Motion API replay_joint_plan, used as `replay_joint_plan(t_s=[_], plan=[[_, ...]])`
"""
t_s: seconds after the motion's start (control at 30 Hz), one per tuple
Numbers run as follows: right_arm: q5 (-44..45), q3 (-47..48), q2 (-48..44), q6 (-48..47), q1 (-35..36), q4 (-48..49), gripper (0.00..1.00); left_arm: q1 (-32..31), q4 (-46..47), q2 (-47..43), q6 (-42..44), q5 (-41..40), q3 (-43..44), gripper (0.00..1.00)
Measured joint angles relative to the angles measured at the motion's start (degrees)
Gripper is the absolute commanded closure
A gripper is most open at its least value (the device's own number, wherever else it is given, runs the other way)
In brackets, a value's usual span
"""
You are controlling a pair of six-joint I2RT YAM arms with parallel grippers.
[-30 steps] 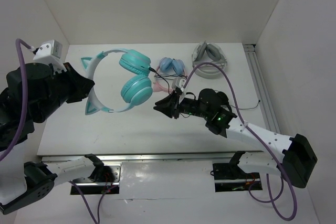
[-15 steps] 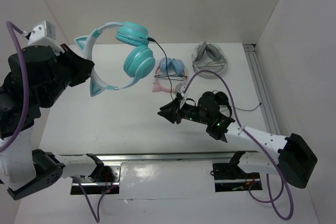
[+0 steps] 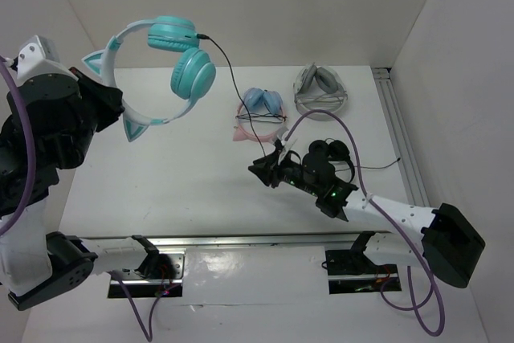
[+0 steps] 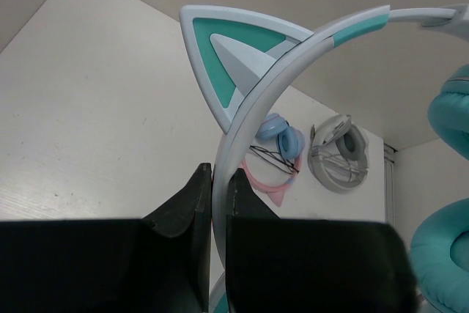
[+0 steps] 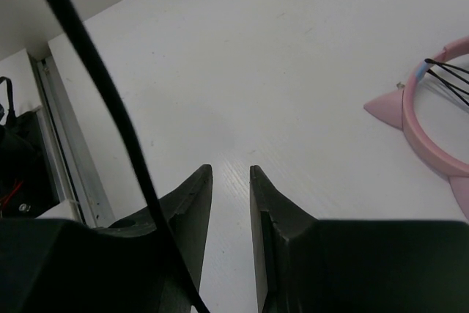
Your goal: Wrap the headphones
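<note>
The teal headphones (image 3: pixel 193 74) hang in the air at the upper left, high above the table. My left gripper (image 3: pixel 120 112) is shut on their pale headband (image 4: pixel 293 64) just below a cat ear (image 4: pixel 227 56); in the left wrist view the band runs between my fingertips (image 4: pixel 218 181). The thin black cable (image 3: pixel 233 86) runs from the upper cup down to my right gripper (image 3: pixel 257 170). In the right wrist view the cable (image 5: pixel 110 100) passes outside the left finger. The right gripper (image 5: pixel 231 174) has a narrow gap between its jaws and nothing in it, well above the table.
Pink cat-ear headphones with light blue cups (image 3: pixel 261 106) lie at the middle back, with grey headphones (image 3: pixel 321 90) to their right. Small black headphones (image 3: pixel 331 150) lie beside my right arm. A metal rail (image 3: pixel 397 134) runs along the table's right edge.
My left arm has lifted the teal headphones up and to the left, drawing the cable out longer. My right gripper has shifted slightly right and nearer.
</note>
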Motion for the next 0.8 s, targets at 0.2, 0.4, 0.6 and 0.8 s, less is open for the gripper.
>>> replay_joint_plan(t_s=[0.2, 0.4, 0.6, 0.8], plan=[[1.7, -0.3, 2.6, 0.2, -0.1, 0.1, 0.65, 0.0, 0.3, 0.7, -0.1, -2.6, 2.4, 1.0], [2.3, -1.8, 5.3, 1.1, -1.1, 0.0, 0.65, 0.0, 0.3, 0.6, -0.3, -4.4, 2.4, 1.0], [6.4, -2.6, 4.7, 3.0, -0.7, -1.1, 1.0, 0.0, 0.9, -0.5, -1.1, -6.1, 0.1, 1.0], [18.4, 2.1, -0.4, 4.1, 5.3, -11.2, 1.0, 0.0, 1.9, -2.0, -0.8, -6.1, -6.5, 1.0]])
